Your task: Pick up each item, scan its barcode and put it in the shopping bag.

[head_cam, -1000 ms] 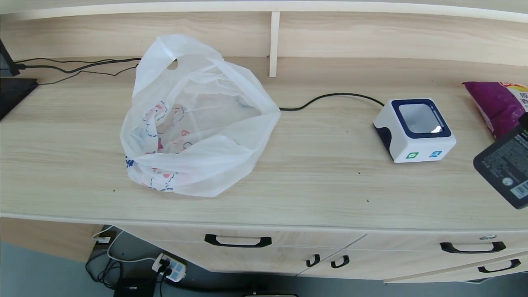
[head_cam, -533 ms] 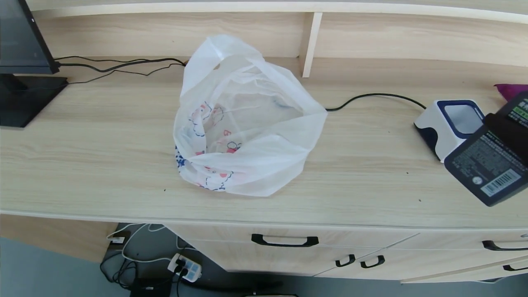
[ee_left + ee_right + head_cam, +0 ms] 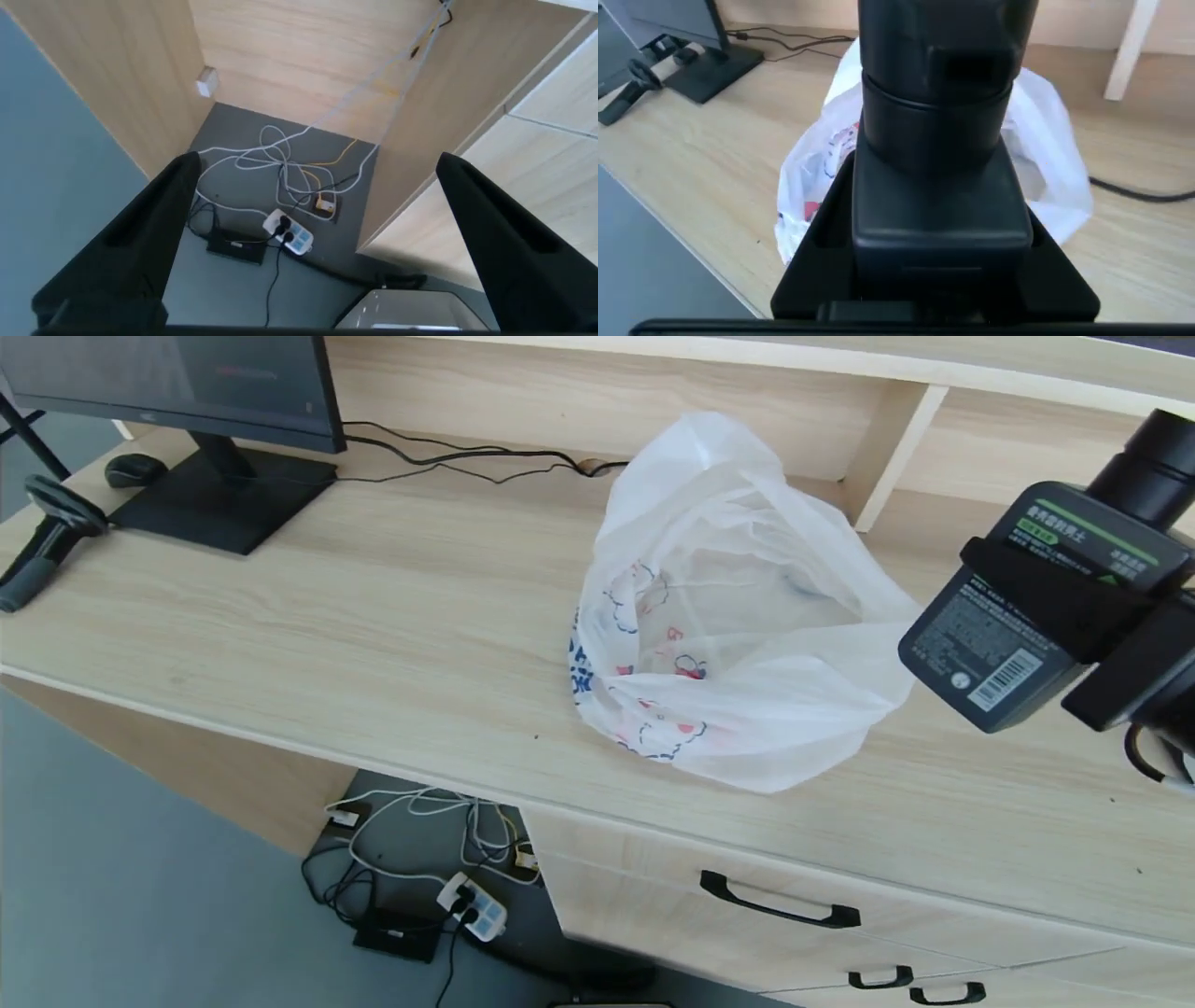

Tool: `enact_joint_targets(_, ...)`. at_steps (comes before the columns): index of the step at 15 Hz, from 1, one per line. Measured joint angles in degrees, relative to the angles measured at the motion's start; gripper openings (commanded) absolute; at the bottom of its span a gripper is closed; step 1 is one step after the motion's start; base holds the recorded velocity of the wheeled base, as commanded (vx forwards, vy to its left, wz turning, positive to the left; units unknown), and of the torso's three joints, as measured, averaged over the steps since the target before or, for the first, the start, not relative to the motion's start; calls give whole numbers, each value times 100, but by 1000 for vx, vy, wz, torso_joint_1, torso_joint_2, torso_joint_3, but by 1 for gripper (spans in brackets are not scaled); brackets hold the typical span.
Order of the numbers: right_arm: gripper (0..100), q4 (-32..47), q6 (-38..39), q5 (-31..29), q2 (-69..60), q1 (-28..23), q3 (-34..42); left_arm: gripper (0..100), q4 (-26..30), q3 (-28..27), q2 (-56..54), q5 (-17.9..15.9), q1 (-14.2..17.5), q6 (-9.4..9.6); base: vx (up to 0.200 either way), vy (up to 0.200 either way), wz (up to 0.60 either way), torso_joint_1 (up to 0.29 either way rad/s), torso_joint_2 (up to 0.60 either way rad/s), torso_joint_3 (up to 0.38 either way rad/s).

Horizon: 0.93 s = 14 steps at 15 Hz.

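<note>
Black bottle [image 3: 1013, 635] has come across: a second ago it hung at the far right by the desk scanner, and now it is up at the right edge of the shopping bag [image 3: 747, 616]. My head camera has swung left too, so the bag's drift across the picture is the camera's, not its own.

Bottle is off the counter [image 3: 327, 616] and tilted, barcode end low toward the bag, cap high and away. Right gripper [image 3: 1074, 616] is clamped across its body. From the right wrist the bottle [image 3: 938, 159] stands before the bag [image 3: 1046, 177], mouth open.

Left gripper [image 3: 318, 168] is spread wide with nothing between the fingers, over floor with a power strip [image 3: 290, 235] and loose cables.

Far left on the counter: monitor [image 3: 177, 383], mouse [image 3: 135, 471], handheld scanner [image 3: 42, 537].
</note>
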<state>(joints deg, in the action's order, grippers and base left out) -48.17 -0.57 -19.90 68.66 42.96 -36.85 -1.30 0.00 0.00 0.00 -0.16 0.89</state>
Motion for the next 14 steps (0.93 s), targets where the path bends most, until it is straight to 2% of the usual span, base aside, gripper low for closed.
enact_joint_targets(1,0,0,78,-2,102,-5,-41,100,0,0,0,0,5,0,0,0,600,-2,7,2)
enact_joint_targets(3,0,-11,352,90,347,-158,-82,100,0,0,0,0,11,4,0,0,0,0,0,0)
enact_joint_targets(7,0,-112,1163,1164,1172,-798,-694,100,-6,0,0,0,11,-5,0,0,0,0,0,0)
enact_joint_targets(9,0,-138,1280,1399,1486,-1190,-870,100,-6,0,0,0,5,-7,0,0,0,0,0,0)
enact_joint_targets(14,0,-158,1614,1470,1965,-1543,-898,100,-11,0,0,0,9,-7,0,0,0,0,0,0)
